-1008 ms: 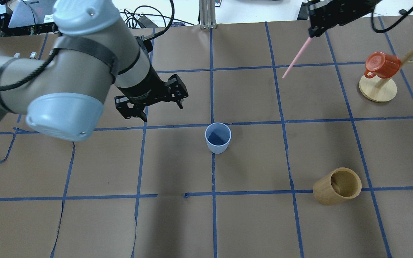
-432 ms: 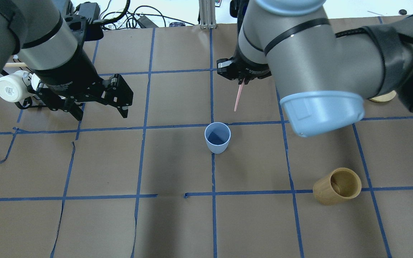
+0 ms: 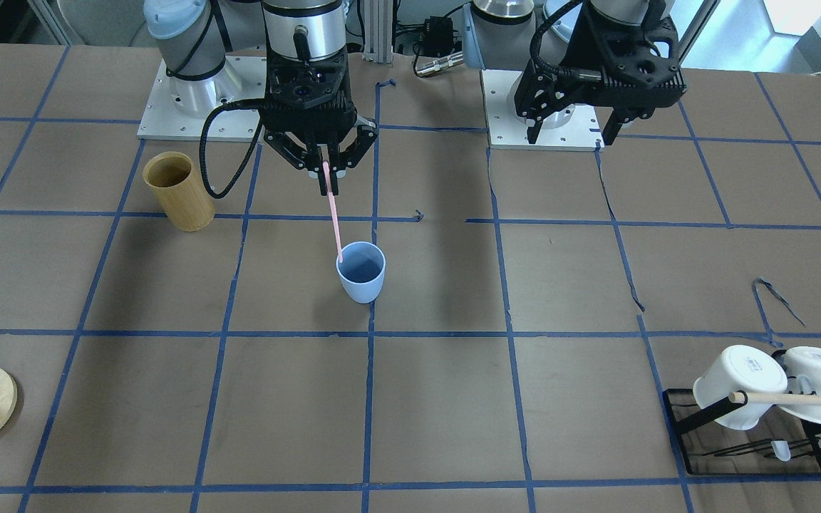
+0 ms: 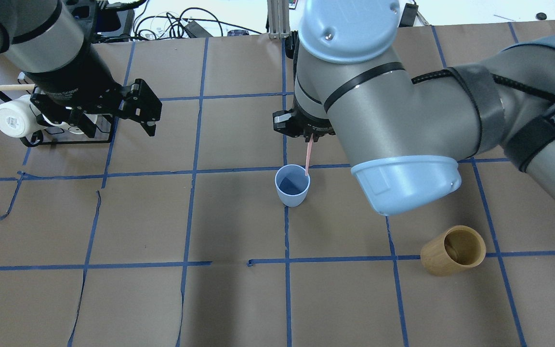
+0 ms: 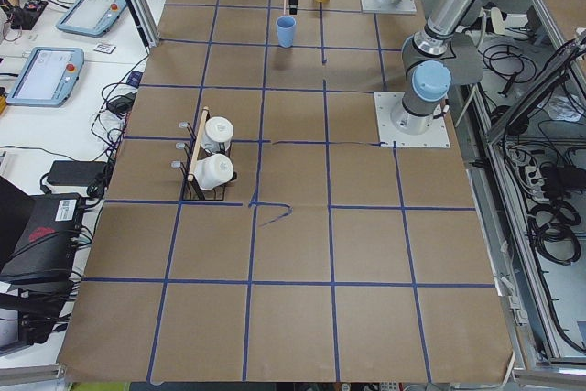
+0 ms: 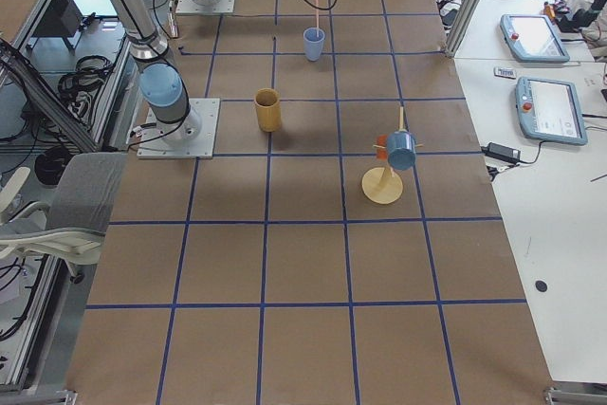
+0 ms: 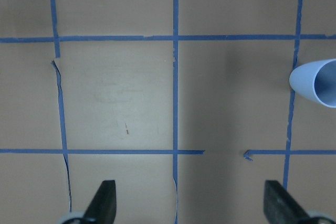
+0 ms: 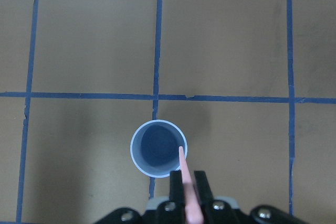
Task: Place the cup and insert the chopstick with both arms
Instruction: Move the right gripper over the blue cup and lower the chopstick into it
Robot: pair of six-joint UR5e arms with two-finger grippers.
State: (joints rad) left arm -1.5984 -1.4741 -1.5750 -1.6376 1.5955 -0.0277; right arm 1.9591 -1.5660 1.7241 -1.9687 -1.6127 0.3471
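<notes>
Chopstick [image 3: 335, 226], pink, pinched in the right hand [image 3: 326, 179], hangs with its tip at the rim of the blue cup [image 3: 361, 279]; left hand [image 3: 569, 134] hovers spread wide, well apart from that cup.

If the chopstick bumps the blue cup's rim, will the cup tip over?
Probably light: the cup looks thin-walled and empty. It narrows toward its base, so a sideways nudge from the chopstick at the rim may tip or slide it.
</notes>
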